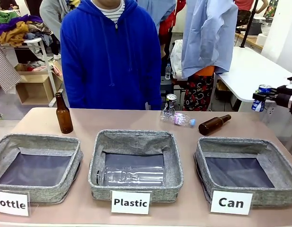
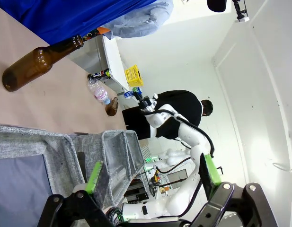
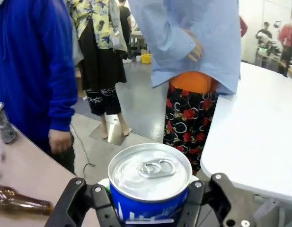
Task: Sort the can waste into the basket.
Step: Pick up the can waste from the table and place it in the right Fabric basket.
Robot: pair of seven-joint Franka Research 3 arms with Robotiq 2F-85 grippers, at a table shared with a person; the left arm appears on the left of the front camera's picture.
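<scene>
Left wrist view shows your left pincer (image 2: 152, 174) spread wide. Crushed can (image 1: 171, 101) stands far centre on the surface (image 1: 136, 120). Your right pincer (image 1: 262, 97) pinches the blue can (image 1: 258, 106) in the air, far right, beyond the Can basket (image 1: 240, 144).

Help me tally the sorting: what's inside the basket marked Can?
Only its dark lining shows; no can lies in the Can basket. The right gripper holds the blue can off to the side. The strip behind the near wall is hidden.

Tan table (image 1: 136, 120) with Bottle basket (image 1: 37, 140), Plastic basket (image 1: 136, 137) and Can basket (image 1: 240, 143) in a row. Behind them: upright brown bottle (image 1: 64, 113), crushed can (image 1: 171, 101), lying plastic bottle (image 1: 179, 118), toppled brown bottle (image 1: 214, 124).
</scene>
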